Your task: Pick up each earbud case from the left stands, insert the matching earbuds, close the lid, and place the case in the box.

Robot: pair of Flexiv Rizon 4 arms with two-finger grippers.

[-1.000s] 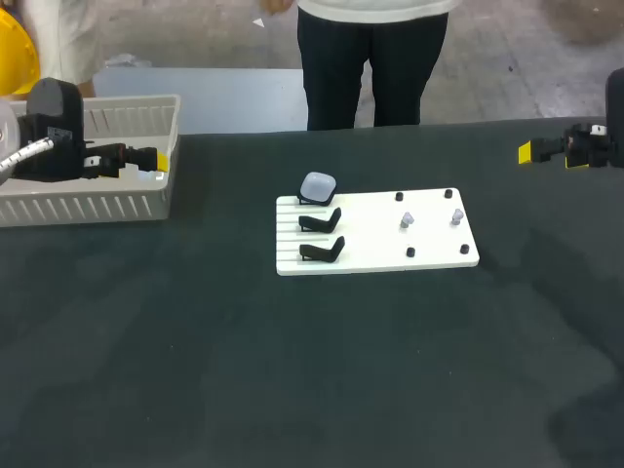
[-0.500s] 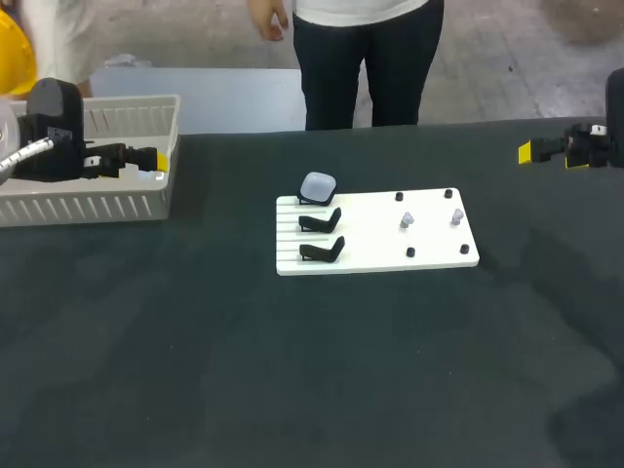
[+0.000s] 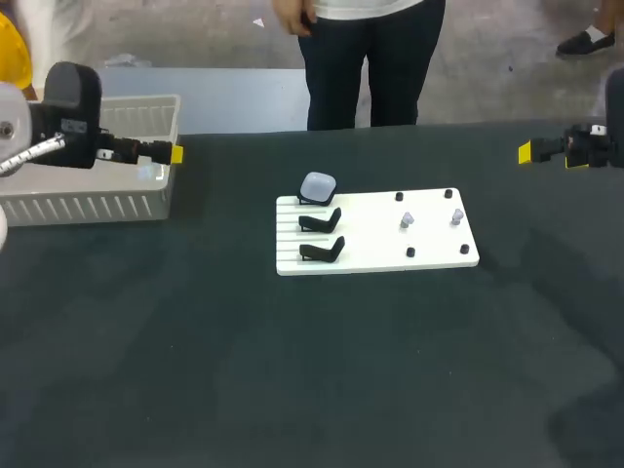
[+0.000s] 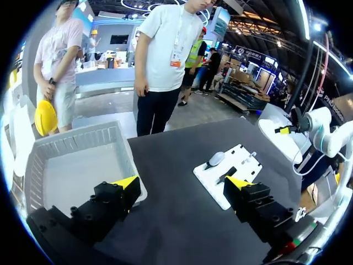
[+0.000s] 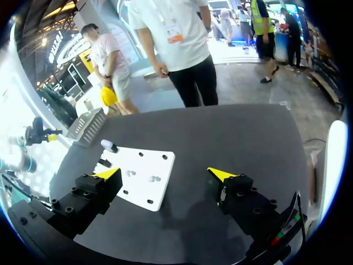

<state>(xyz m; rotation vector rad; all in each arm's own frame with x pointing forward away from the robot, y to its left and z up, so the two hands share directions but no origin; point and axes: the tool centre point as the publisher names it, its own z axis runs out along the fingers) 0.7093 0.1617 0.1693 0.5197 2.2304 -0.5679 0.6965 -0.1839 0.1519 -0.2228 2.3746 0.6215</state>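
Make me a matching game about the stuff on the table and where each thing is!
Things:
1. case
2. basket
3. earbuds
4. black stands

Places:
A. at the left side of the table
B. on the right half of the white board
C. at the board's back left corner
D. empty, on the board's left side, in front of the case

Pairs: 1-C, 2-A, 3-B, 4-D

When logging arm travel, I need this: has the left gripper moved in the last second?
Yes. The left gripper shifted right and slightly up, its tip now past the box's right wall.
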